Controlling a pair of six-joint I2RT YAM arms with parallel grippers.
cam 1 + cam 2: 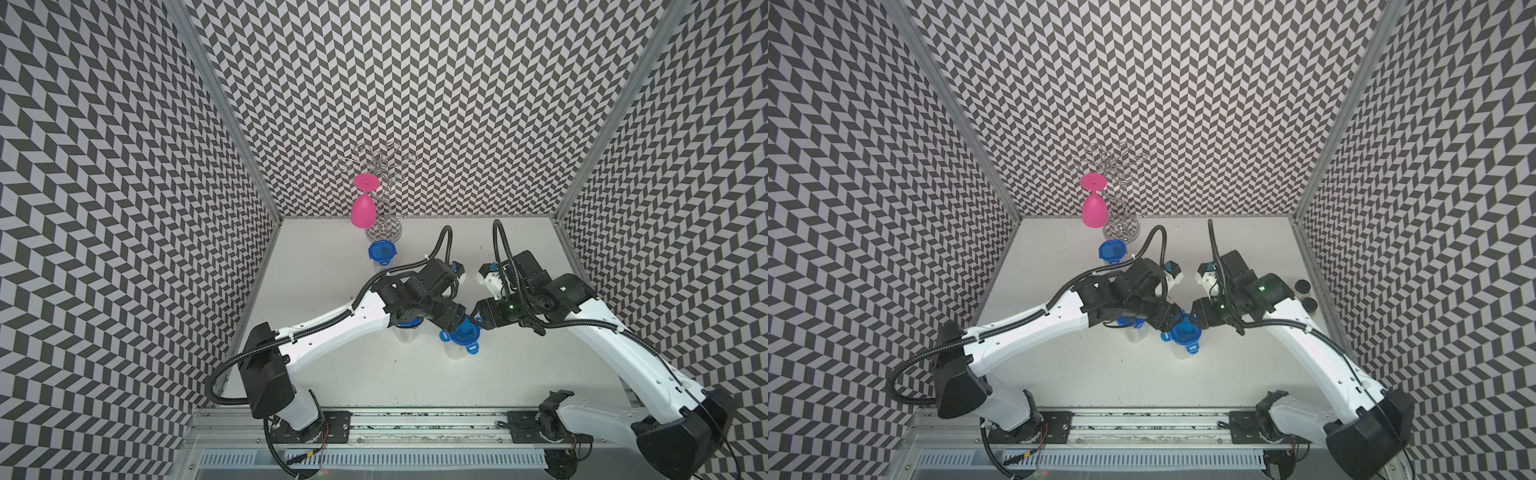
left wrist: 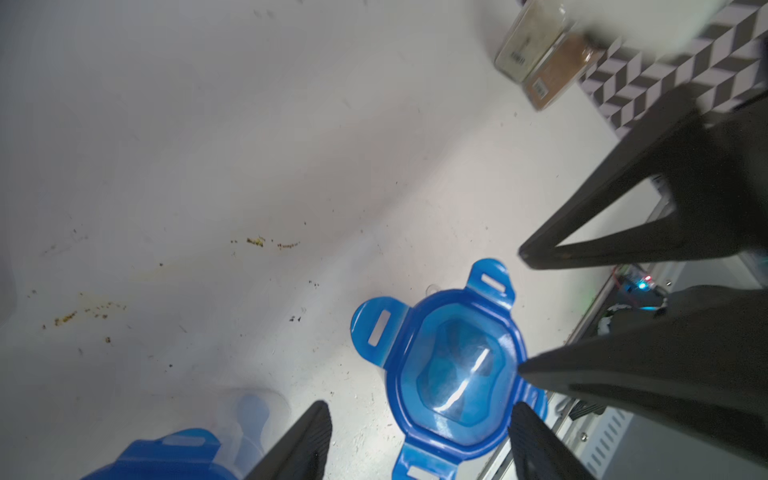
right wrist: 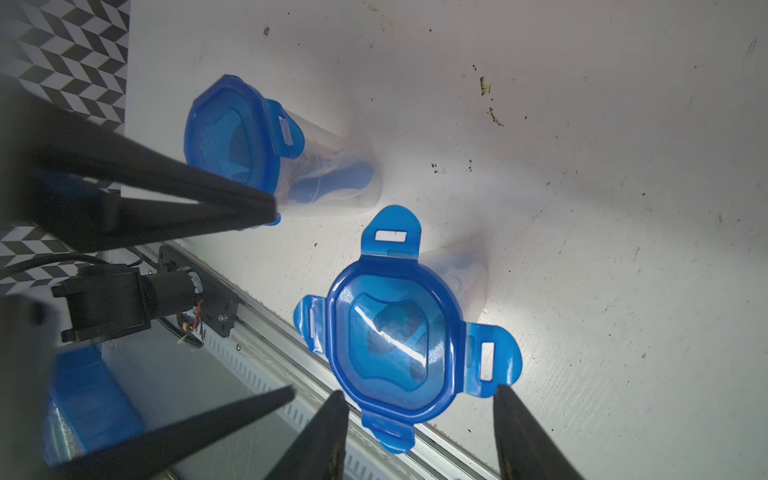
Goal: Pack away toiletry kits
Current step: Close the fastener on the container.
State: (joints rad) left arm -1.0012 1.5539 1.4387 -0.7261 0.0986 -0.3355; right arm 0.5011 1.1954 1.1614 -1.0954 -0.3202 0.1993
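Three clear jars with blue clip-tab lids stand on the white table. The middle jar [image 1: 464,334] [image 1: 1185,333] sits between both grippers, and its lid [image 2: 453,370] [image 3: 395,340] has tabs splayed outward. My left gripper [image 2: 419,440] is open and straddles that lid from one side. From the opposite side my right gripper [image 3: 422,430] straddles it too, also open, with one fingertip [image 3: 500,390] at a tab. A second jar [image 3: 249,141] [image 1: 405,328], partly under the left arm, holds a blue toothbrush. The third jar [image 1: 382,252] stands at the back.
A pink goblet [image 1: 363,208] hangs upside down on the silver wire rack [image 1: 384,174] at the back, just behind the third jar. Two black-capped spice jars [image 1: 1304,293] [image 2: 540,62] stand by the right wall. The metal rail [image 1: 415,419] runs along the front edge.
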